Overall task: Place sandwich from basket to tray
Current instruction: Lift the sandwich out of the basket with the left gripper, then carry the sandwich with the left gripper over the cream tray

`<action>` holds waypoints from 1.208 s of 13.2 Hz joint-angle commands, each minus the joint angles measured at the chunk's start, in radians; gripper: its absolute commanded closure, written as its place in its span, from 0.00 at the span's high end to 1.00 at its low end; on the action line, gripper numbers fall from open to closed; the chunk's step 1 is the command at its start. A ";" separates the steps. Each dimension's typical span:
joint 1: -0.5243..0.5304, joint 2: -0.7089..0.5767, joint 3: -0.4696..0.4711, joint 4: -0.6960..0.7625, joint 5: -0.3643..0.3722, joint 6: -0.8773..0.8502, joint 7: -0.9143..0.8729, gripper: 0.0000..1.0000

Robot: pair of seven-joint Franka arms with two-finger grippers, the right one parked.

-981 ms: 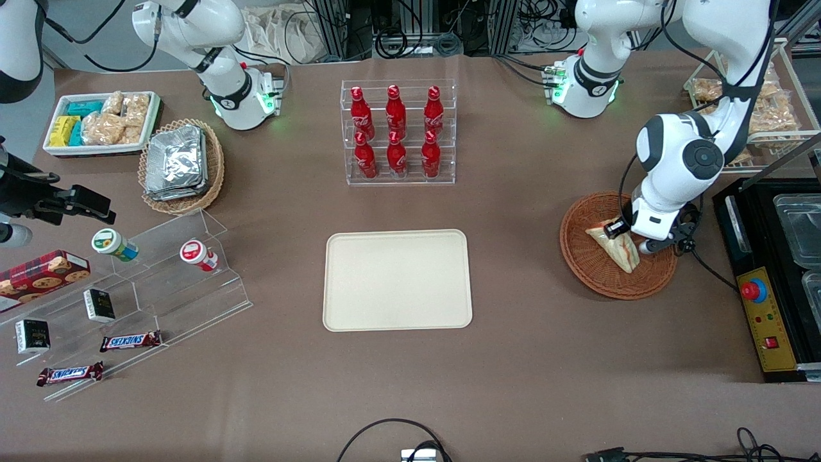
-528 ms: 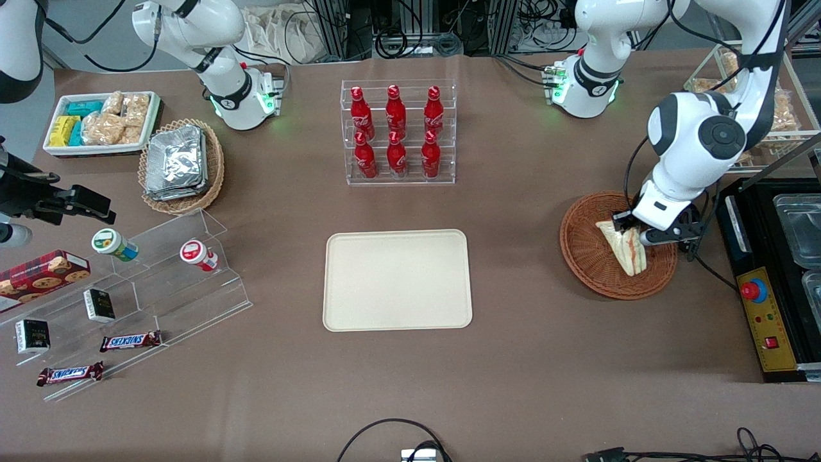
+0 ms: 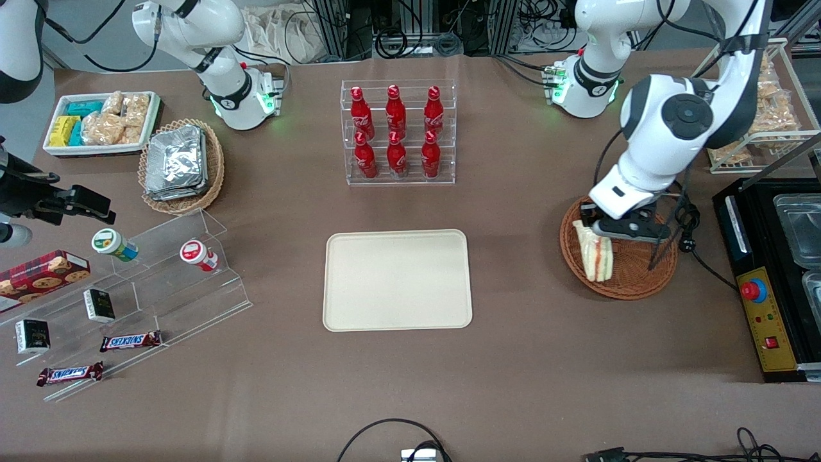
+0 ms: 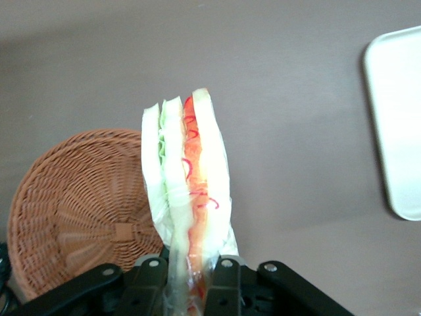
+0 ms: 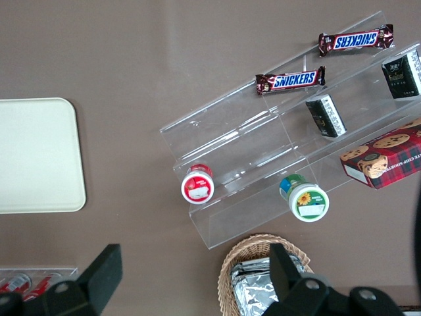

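My left gripper (image 3: 593,228) is shut on the sandwich (image 3: 595,255), a pale bread wedge with red, orange and green layers, and holds it edge-up. It hangs over the rim of the round reddish-brown basket (image 3: 635,277) on the side toward the tray. In the wrist view the black fingers (image 4: 222,284) of the gripper (image 4: 191,284) pinch the sandwich (image 4: 187,191), with the basket (image 4: 72,217) below it and nothing in it. The cream tray (image 3: 397,280) lies mid-table, toward the parked arm's end from the basket; its corner shows as tray (image 4: 398,118).
A clear rack of red bottles (image 3: 397,131) stands farther from the front camera than the tray. A black machine with a red button (image 3: 760,292) sits beside the basket at the working arm's end. Bagged snacks (image 3: 763,109) fill a wire rack above it.
The gripper has lifted the sandwich up from the basket's middle and carried it to the rim on the tray's side. The arm's wrist has swung the same way.
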 commanded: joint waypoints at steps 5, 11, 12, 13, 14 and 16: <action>0.003 0.115 -0.152 0.147 0.053 -0.061 -0.042 0.15; -0.154 0.352 -0.193 0.325 0.285 -0.083 -0.424 0.14; -0.181 0.386 -0.191 0.360 0.303 -0.092 -0.470 0.14; -0.191 0.423 -0.191 0.394 0.314 -0.093 -0.497 0.14; -0.213 0.461 -0.191 0.437 0.316 -0.096 -0.515 0.14; -0.241 0.520 -0.190 0.500 0.323 -0.121 -0.540 0.14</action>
